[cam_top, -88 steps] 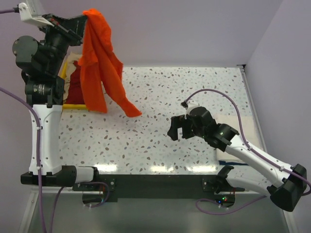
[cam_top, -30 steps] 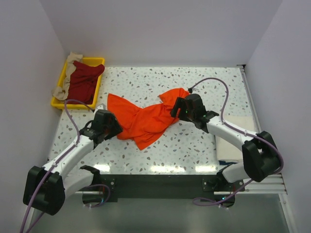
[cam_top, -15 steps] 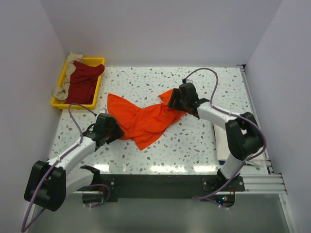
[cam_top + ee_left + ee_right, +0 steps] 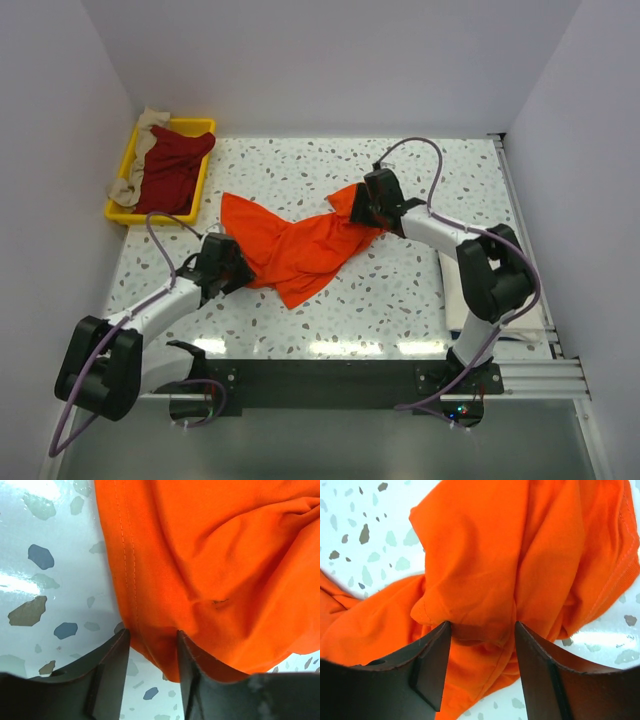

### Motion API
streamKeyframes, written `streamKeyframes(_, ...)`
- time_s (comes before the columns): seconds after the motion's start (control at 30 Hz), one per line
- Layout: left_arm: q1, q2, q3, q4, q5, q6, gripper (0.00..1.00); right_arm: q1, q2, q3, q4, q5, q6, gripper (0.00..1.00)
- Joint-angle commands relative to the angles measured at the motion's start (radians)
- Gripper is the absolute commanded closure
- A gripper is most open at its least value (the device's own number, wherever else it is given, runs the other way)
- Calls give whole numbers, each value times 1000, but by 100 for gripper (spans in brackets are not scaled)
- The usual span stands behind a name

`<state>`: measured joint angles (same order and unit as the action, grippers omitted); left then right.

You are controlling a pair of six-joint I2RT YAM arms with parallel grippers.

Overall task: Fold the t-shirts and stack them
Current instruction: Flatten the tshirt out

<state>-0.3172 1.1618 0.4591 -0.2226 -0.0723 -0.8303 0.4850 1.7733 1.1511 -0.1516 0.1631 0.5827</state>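
Counter (image 4: 300, 170) first, speckled white, filling the middle of the top view. Across its centre sprawls the orange t-shirt (image 4: 295, 250), rumpled, running from centre-left up to just right of centre, nowhere near flat. Upper left, the yellow tray (image 4: 190, 126) holds the dark red t-shirt (image 4: 170, 170), with the beige t-shirt (image 4: 124, 186) spilling over its left rim.

Now the arms, both down at the cloth! The left gripper (image 4: 232, 268) sits at the orange shirt's lower-left edge. In its wrist view the jaws stand apart, astride the stitched hem (image 4: 127, 580), cloth lying between them, counter showing to the left. The right gripper (image 4: 362, 212) is at the shirt's upper-right end, its jaws either side of a bunched ridge of fabric (image 4: 480, 615). The ridge spans the whole gap, and it is merely straddled, not yet pinched.

My read: this is the grab before spreading the shirt flat. To do it well, each side should bite one edge, not a wad. The right side looks at risk of taking several layers. Then lift and draw the two ends apart evenly, so the body opens without twisting.
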Motion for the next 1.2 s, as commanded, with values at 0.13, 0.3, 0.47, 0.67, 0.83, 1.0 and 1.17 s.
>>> streamKeyframes(0.13,-2,32,22,72,17,-10,76,0,48,85,-11,-28,-23,52)
streamKeyframes(0.3,-2,13,127,2,-21,28,98,0,34,110,-45,-13,-32,83)
streamKeyframes(0.47,20,-20,283,-113,-87,85,100,-28,-26,156,-120,-2,-40,100)
streamKeyframes(0.67,58,-88,473,-234,-152,152,100,-146,-173,182,-195,-52,-34,100)
streamKeyframes(0.83,73,-114,593,-319,-173,188,100,-218,-305,182,-236,-71,-27,100)
streamKeyframes(1.0,76,-157,667,-342,-161,206,100,-224,-437,164,-250,-65,-34,100)
streamKeyframes(1.17,76,-162,730,-370,-135,220,100,-226,-488,196,-289,-68,-43,100)
